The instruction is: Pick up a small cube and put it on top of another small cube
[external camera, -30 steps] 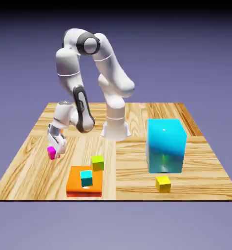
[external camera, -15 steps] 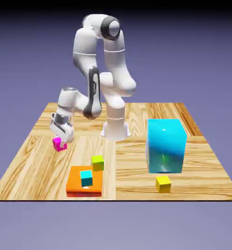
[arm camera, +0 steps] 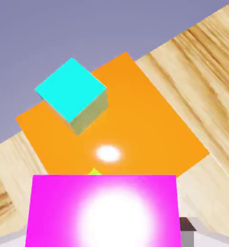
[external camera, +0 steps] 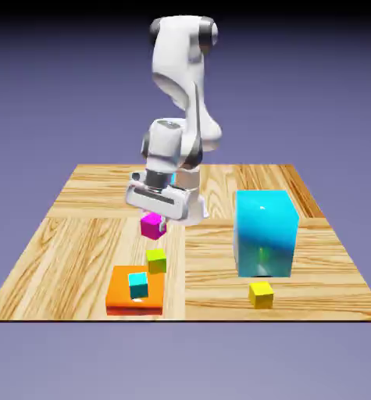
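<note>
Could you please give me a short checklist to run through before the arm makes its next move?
1. Magenta cube held in the gripper: ok.
2. Held cube raised off the wooden table: ok, judging by both views.
3. Small cyan cube on the orange block with its top uncovered: ok.
4. Big cyan block well aside from the held cube: ok.
5. Magenta cube resting on another small cube: not ok, not yet placed.
6. Which small cube is the target: cannot tell.
</note>
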